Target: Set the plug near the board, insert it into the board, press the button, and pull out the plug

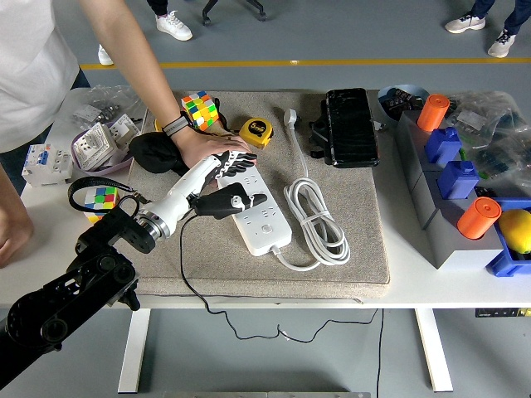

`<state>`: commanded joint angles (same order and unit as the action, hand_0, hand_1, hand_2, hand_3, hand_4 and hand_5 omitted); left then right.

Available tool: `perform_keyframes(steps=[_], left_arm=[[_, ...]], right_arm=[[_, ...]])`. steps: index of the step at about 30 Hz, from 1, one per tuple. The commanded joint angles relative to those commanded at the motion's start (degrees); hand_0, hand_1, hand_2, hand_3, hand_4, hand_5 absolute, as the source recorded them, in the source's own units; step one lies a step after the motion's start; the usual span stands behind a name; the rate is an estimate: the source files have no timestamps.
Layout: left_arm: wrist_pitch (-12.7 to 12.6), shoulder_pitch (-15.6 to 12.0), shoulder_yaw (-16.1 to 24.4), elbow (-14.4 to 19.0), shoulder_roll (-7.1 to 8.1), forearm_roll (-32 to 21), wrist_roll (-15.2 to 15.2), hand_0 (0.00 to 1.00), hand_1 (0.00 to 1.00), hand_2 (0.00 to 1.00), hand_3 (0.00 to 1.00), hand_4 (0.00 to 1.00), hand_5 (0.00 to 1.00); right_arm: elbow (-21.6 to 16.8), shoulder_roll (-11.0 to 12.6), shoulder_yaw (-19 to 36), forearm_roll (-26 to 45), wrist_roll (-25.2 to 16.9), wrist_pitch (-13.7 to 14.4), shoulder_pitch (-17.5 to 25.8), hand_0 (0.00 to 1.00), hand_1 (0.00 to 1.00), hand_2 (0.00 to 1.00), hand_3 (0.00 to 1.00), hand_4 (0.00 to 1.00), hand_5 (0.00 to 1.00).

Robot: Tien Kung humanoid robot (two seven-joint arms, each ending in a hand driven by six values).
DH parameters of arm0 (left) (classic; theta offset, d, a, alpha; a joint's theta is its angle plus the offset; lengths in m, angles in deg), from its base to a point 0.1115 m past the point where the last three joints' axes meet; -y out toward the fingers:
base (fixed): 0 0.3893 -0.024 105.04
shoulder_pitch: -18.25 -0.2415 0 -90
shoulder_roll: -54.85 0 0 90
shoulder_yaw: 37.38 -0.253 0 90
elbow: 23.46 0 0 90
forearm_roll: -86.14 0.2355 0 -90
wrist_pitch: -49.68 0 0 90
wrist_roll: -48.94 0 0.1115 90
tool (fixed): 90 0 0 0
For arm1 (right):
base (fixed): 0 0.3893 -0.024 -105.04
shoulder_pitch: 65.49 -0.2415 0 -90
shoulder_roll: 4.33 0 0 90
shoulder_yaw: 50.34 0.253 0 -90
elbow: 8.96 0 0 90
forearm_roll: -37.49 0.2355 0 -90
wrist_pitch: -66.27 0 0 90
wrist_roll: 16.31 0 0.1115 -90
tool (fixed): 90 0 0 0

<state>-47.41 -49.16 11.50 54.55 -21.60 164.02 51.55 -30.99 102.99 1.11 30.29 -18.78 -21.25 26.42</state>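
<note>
- The left hand (222, 184) is laid over the far end of the board (257, 212), which lies on the mat (365, 249) left of centre.
- Its fingers (241, 159) are spread flat on the board's far end, and its black thumb is held apart from them over the board; nothing is gripped.
- A person's hand (206, 144) is pressed down at the board's far end, just behind the robot's fingers.
- The board's white cable (317, 220) is coiled to its right.
</note>
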Motion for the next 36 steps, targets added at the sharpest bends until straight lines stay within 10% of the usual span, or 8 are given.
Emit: perform_keyframes(steps=[5,10,11,16,17,29,34,36], left_arm=[[0.4,0.1,-0.1,0.8,0.04,0.4,0.5,0.562,0.641,0.711,0.825,0.951,0.371],[1.2,0.3,-0.4,2.0,0.13,0.9,1.6,0.562,0.641,0.711,0.825,0.951,0.371],[1.4,0.3,-0.4,2.1,0.15,0.9,1.8,0.271,0.356,0.53,0.807,0.944,0.355],[1.9,0.3,-0.6,2.7,0.15,1.4,2.6,0.271,0.356,0.53,0.807,0.944,0.355],[2.0,0.2,-0.6,2.8,0.17,1.7,2.8,0.148,0.188,0.349,0.757,0.83,0.18],[6.6,0.8,-1.4,4.9,0.73,2.7,9.7,0.072,0.075,0.168,0.799,0.615,0.002],[12.7,1.5,-2.7,5.0,0.93,4.3,16.6,0.072,0.075,0.168,0.799,0.615,0.002],[14.2,1.6,-3.3,4.8,0.95,4.8,18.3,0.065,0.073,0.156,0.849,0.79,0.002]], right_arm=[[0.0,-0.1,0.0,0.0,0.0,-0.1,0.0,0.595,0.646,0.576,0.491,0.773,0.492],[0.0,-0.1,0.1,0.0,0.0,-0.1,0.0,0.595,0.646,0.576,0.491,0.773,0.492],[0.1,-0.2,0.1,0.0,0.0,-0.1,0.0,0.595,0.647,0.576,0.491,0.773,0.492],[0.0,-0.1,0.3,-0.1,0.0,-0.1,-0.1,0.595,0.647,0.576,0.491,0.773,0.492],[0.0,-0.1,0.2,-0.1,0.0,-0.1,-0.1,0.596,0.646,0.576,0.491,0.773,0.492],[0.0,-0.1,0.5,-0.2,0.0,-0.1,-0.1,0.595,0.646,0.576,0.491,0.774,0.491],[0.0,-0.1,0.6,-0.2,0.1,-0.2,-0.2,0.595,0.646,0.576,0.491,0.774,0.491],[0.0,-0.1,0.6,-0.2,0.0,-0.2,-0.3,0.596,0.646,0.576,0.492,0.774,0.491]])
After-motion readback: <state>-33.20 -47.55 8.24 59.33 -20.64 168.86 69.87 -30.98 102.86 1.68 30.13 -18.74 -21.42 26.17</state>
